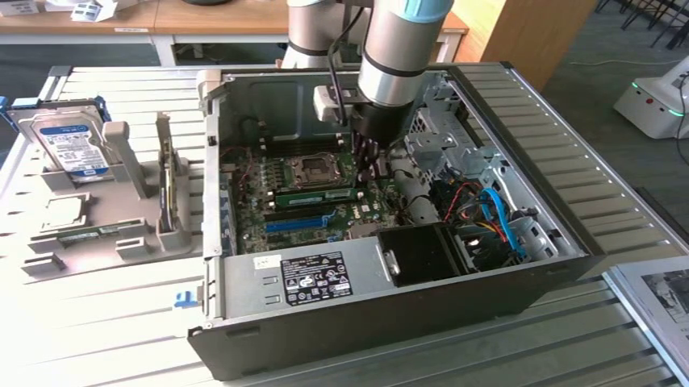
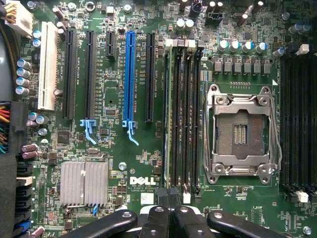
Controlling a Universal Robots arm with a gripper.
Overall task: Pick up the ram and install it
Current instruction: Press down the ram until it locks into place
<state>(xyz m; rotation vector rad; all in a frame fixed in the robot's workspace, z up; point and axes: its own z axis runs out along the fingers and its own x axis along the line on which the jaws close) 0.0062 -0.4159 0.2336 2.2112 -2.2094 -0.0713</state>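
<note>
Over the motherboard (image 2: pixel 119 163), the closed claw (image 2: pixel 170 194) sits beside the ram (image 2: pixel 168 114).

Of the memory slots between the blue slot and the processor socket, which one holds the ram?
The slot farthest from the socket: the green ram stands in it; the others are empty.

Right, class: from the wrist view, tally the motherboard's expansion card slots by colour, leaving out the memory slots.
White expansion slot: 1
Blue expansion slot: 1
Black expansion slots: 4
Total: 6
</note>
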